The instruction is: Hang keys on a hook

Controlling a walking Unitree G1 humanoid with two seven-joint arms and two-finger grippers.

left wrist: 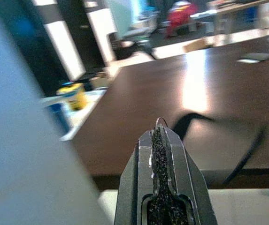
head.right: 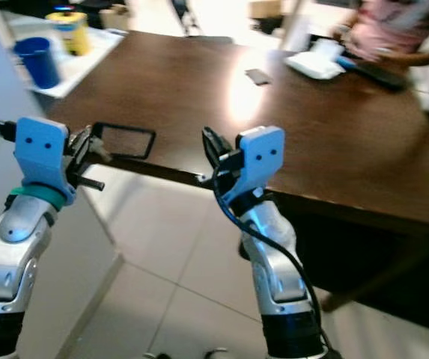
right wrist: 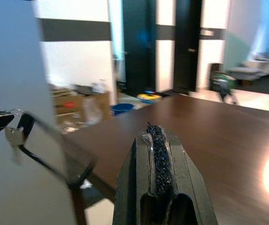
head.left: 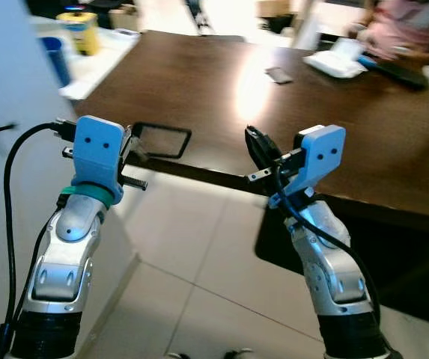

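**Dark bench ahead, keys pinched in the left hand**

Brown and glossy, the bench (head.left: 199, 90) fills the scene above a pale tiled floor (head.left: 192, 254), with a person's pink sleeve (head.left: 409, 30) at its far right corner. A blue cup (head.right: 38, 60) and a yellow tin (head.right: 70, 31) stand on a white surface at far left. Both arms are raised. The left hand (left wrist: 160, 136) is pressed shut on the keys (right wrist: 13, 133), whose black loop (head.left: 162, 140) hangs out over the bench edge. The right hand (right wrist: 157, 133) is closed, empty, beside it.
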